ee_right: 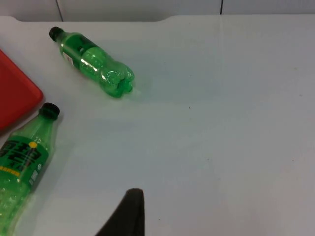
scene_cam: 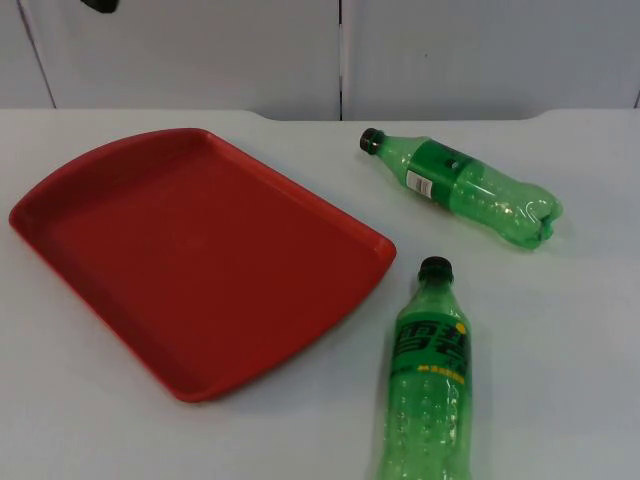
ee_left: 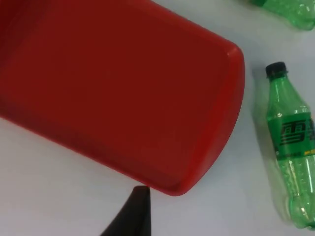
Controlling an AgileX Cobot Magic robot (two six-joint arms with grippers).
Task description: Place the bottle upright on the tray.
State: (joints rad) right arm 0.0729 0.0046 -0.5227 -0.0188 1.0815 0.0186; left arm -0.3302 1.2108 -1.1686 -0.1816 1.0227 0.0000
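A red tray (scene_cam: 200,260) lies flat on the left half of the white table, with nothing in it. Two green plastic bottles with black caps lie on their sides to its right. The far bottle (scene_cam: 460,185) points its cap toward the tray. The near bottle (scene_cam: 428,380) lies by the tray's right corner, cap away from the front edge. My left gripper (ee_left: 135,211) hangs over the table just off the tray's (ee_left: 123,88) rim, with the near bottle (ee_left: 293,147) off to one side. My right gripper (ee_right: 129,211) hangs over bare table, well right of both bottles (ee_right: 93,61) (ee_right: 22,162).
The grey partition wall (scene_cam: 340,50) closes the table at the back. White table top (scene_cam: 580,330) stretches to the right of the bottles and in front of the tray.
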